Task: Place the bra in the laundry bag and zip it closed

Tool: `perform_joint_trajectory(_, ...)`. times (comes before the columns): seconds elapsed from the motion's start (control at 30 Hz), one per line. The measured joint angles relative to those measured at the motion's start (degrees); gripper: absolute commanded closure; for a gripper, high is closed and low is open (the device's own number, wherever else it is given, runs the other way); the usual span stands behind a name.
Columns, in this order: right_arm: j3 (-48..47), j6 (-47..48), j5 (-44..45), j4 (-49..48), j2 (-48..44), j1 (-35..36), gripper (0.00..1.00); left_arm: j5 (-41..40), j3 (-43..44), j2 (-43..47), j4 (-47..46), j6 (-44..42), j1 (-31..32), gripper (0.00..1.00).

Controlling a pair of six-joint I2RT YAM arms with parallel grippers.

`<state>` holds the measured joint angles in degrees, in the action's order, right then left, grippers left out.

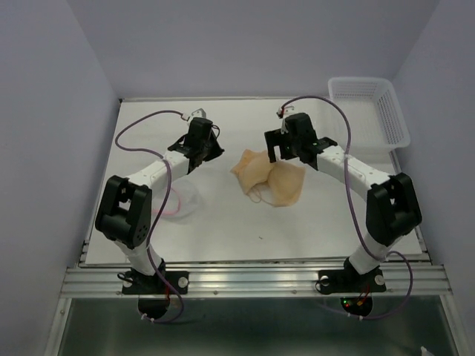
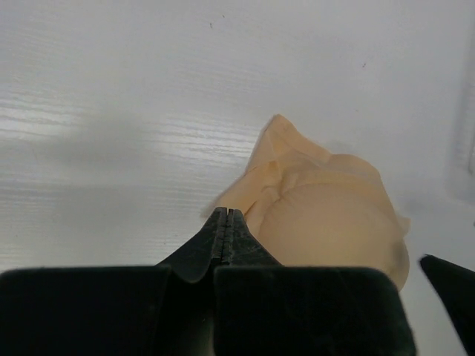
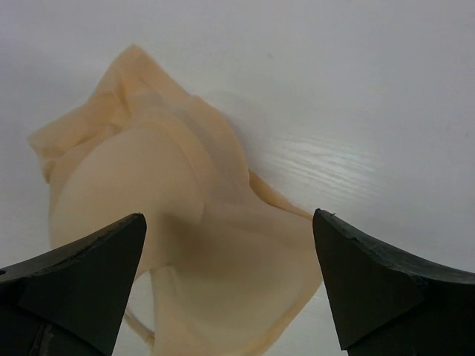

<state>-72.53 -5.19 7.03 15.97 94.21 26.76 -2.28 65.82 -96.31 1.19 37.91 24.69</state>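
Top view: bag [image 1: 183, 202] sits near left edge, mouth state unclear; bra [image 1: 271, 179] mid-table; right gripper [image 3: 230, 222] wide, poised over bra, likely for the grab; left gripper [image 2: 226, 222] pinched closed, empty, just beside bra; basket [image 1: 371, 111] in far-right corner.

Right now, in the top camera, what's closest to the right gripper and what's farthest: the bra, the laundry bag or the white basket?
From the right gripper:
1. bra, just beneath it, mid-table.
2. white basket, back right corner.
3. laundry bag, over on the left side.
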Motion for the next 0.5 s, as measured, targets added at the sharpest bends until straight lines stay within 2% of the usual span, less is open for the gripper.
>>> perform_joint_trajectory(0.17,0.33,-0.39,-0.63,0.5,9.42,0.28,0.0,-0.33,-0.83,2.47,0.0,-0.07,0.0,1.0)
perform_joint_trajectory(0.5,-1.16,-0.74,0.68,0.46,17.03,0.28,0.0,-1.09,-0.98,3.54,0.11,-0.42,0.0,1.0)
